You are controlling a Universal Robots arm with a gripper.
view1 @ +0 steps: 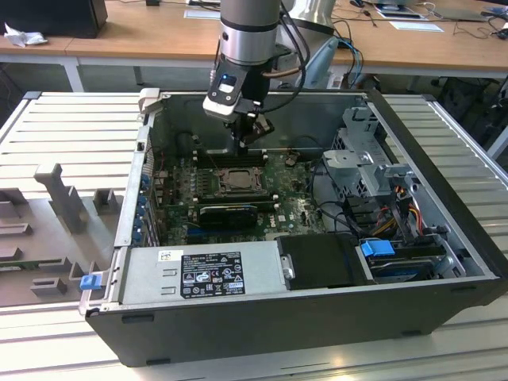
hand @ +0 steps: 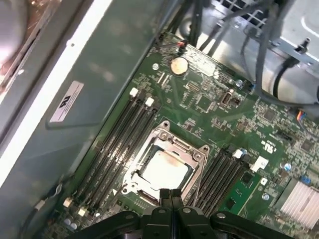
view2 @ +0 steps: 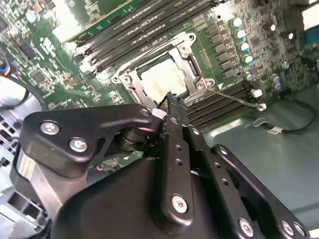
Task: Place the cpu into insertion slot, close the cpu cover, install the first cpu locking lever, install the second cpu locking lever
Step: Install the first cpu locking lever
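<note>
A slatted metal table carries an open black case, lying on its side with its inside facing up. The arm comes down into the case from the far side. A green motherboard covers the case floor, and a grey power supply sits along the near wall. A long black card lies between the power supply and the insertion slot, which is near the middle of the board. The gripper hangs low over the board at the far edge of the insertion slot. In both wrist views its black fingers are pressed together with nothing seen between them, and their tips are at the rim of the insertion slot; whether they touch it cannot be told. Rows of narrow memory slots flank the insertion slot on two sides. The cover lies flat down on the insertion slot, its silver frame ringing the square window. The cpu sits inside, its pale face showing through the window, as it also does in the second wrist view. In that view a thin metal lever stands out from one corner of the frame and slants across the neighbouring memory slots, not tucked along the cover's edge.
</note>
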